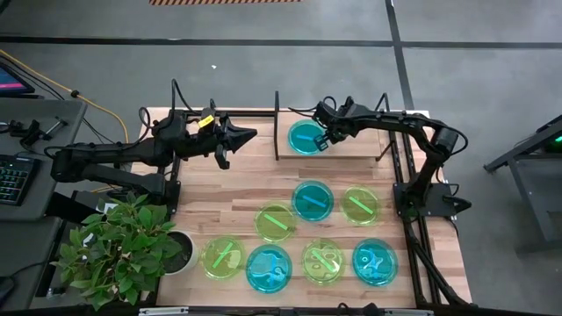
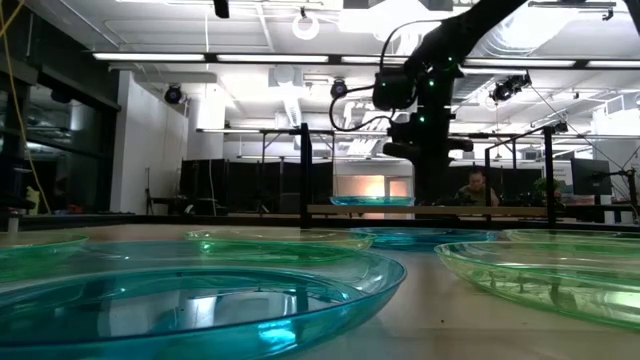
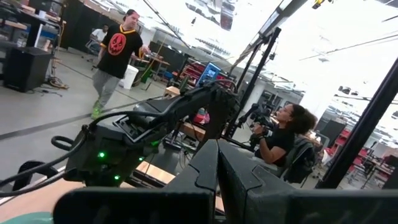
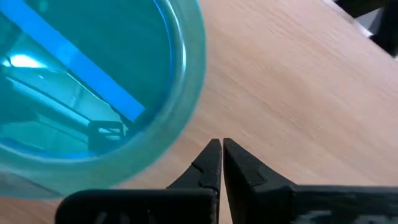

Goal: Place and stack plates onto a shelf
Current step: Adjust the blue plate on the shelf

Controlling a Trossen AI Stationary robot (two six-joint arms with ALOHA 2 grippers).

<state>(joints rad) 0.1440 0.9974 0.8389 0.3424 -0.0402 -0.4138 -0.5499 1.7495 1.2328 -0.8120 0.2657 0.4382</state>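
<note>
One cyan plate (image 1: 306, 138) lies flat on the light wood board of the shelf (image 1: 351, 151), between its black posts at the table's far side. My right gripper (image 4: 221, 147) points steeply down, shut, just off this plate's rim (image 4: 186, 93), over bare board. Several more plates lie flat on the table nearer the front: cyan ones (image 1: 313, 200) (image 1: 268, 268) (image 1: 375, 262) and green ones (image 1: 359, 204) (image 1: 275, 221) (image 1: 221, 257) (image 1: 323, 261). My left gripper (image 1: 241, 136) hangs shut above the table, left of the shelf, pointing toward it and holding nothing.
A potted plant (image 1: 132, 250) stands at the table's near left corner. The shelf's upright posts (image 1: 277, 123) (image 1: 383, 127) flank the plate. Bare tabletop (image 1: 219, 189) lies between the shelf and the loose plates. People (image 3: 283, 134) are in the room beyond.
</note>
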